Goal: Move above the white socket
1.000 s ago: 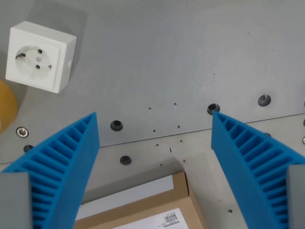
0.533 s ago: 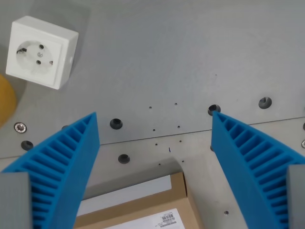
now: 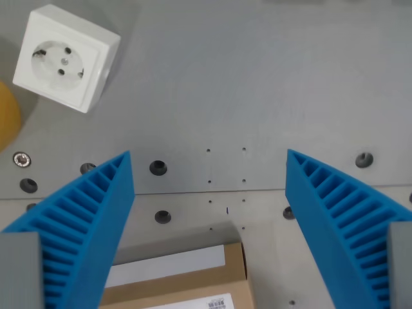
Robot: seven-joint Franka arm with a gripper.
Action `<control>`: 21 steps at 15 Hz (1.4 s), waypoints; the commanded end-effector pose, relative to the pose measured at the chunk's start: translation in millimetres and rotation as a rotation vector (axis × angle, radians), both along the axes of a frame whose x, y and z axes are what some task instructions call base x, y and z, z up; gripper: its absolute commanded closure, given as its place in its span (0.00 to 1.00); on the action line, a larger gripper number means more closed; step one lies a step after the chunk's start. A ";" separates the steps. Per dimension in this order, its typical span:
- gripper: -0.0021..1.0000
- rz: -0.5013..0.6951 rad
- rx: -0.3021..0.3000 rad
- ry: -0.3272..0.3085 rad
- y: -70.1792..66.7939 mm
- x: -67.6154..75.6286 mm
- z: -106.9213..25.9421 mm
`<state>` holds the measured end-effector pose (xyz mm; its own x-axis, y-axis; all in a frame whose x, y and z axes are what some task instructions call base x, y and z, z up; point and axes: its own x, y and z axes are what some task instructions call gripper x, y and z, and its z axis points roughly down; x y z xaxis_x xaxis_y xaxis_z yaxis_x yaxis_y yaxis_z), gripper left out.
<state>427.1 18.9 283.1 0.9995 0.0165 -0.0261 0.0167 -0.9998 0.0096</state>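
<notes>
The white socket (image 3: 64,56) is a square box with a round two-pin outlet, lying on the grey metal table at the wrist view's upper left. My gripper (image 3: 209,174) is open and empty, its two blue ribbed fingers (image 3: 84,225) spread wide at the lower left and lower right. The socket lies up and to the left of the left finger, well apart from it.
A yellow object (image 3: 8,122) shows at the left edge, just below the socket. A cardboard box with a white label (image 3: 187,283) lies at the bottom between the fingers. The table (image 3: 257,77) has a seam and several bolt holes (image 3: 158,168).
The whole scene has shifted and turned slightly: the camera moved. The socket now sits a little further right and higher in the picture; the cardboard box shows less.
</notes>
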 end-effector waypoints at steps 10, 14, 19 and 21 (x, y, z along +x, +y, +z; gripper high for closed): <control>0.00 0.596 -0.008 -0.110 38.7 -1.7 -43.8; 0.00 0.729 -0.021 -0.102 53.2 0.8 -57.2; 0.00 0.893 -0.029 -0.099 72.6 5.6 -76.6; 0.00 0.938 -0.030 -0.095 79.8 7.6 -83.9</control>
<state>435.5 95.3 205.1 0.8132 0.5818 -0.0161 0.5820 -0.8132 0.0073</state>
